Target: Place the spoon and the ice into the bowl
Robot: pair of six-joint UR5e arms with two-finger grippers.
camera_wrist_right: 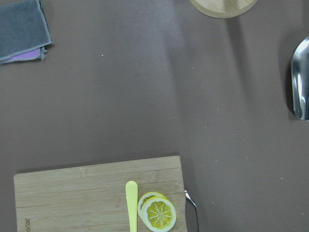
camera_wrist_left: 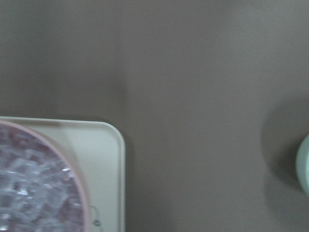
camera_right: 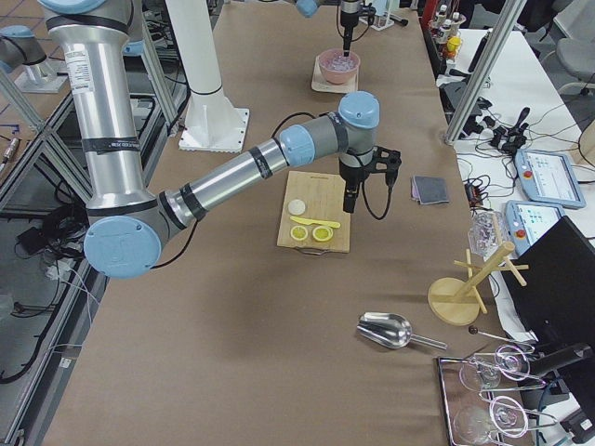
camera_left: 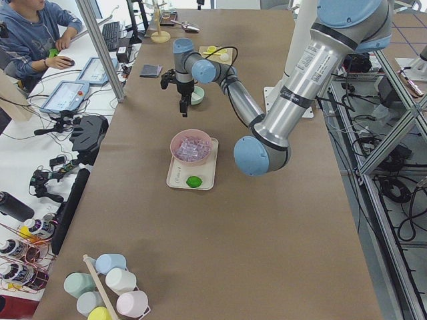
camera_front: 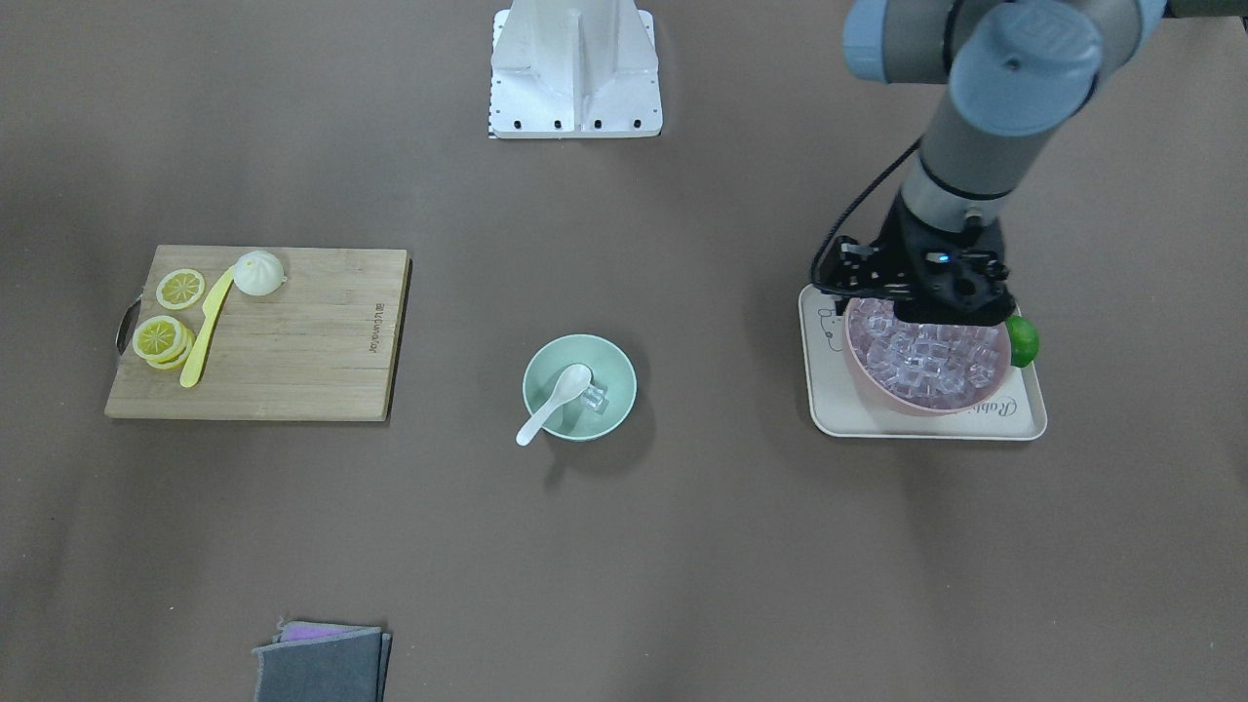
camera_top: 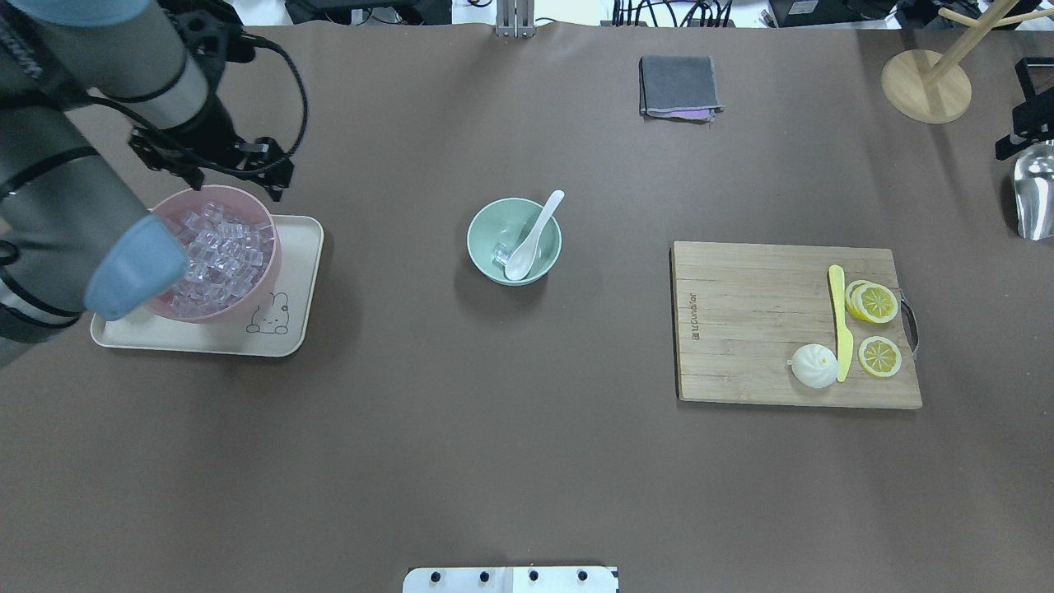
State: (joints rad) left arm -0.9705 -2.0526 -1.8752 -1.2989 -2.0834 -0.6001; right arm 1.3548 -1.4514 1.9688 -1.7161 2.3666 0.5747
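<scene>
The white spoon (camera_front: pixel 556 402) leans in the mint-green bowl (camera_front: pixel 556 356) at the table's middle, with its handle over the rim. One clear ice cube (camera_front: pixel 595 398) lies in that bowl beside the spoon. Many more ice cubes (camera_front: pixel 926 366) fill the pink bowl (camera_front: pixel 850 366) on a cream tray (camera_front: pixel 1014 414). My left gripper (camera_left: pixel 183 109) hangs above the pink bowl. Its fingers are hidden under the wrist in the front and overhead views, so I cannot tell its state. My right gripper (camera_right: pixel 350 204) hangs high over the cutting board, and I cannot tell its state.
A wooden cutting board (camera_front: pixel 292 341) holds a yellow knife (camera_front: pixel 205 331), lemon slices (camera_front: pixel 166 336) and a white bun (camera_front: pixel 258 271). A lime (camera_front: pixel 1022 341) sits on the tray. A grey cloth (camera_front: pixel 322 663), a metal scoop (camera_top: pixel 1033 193) and a wooden stand (camera_top: pixel 926 86) lie farther off.
</scene>
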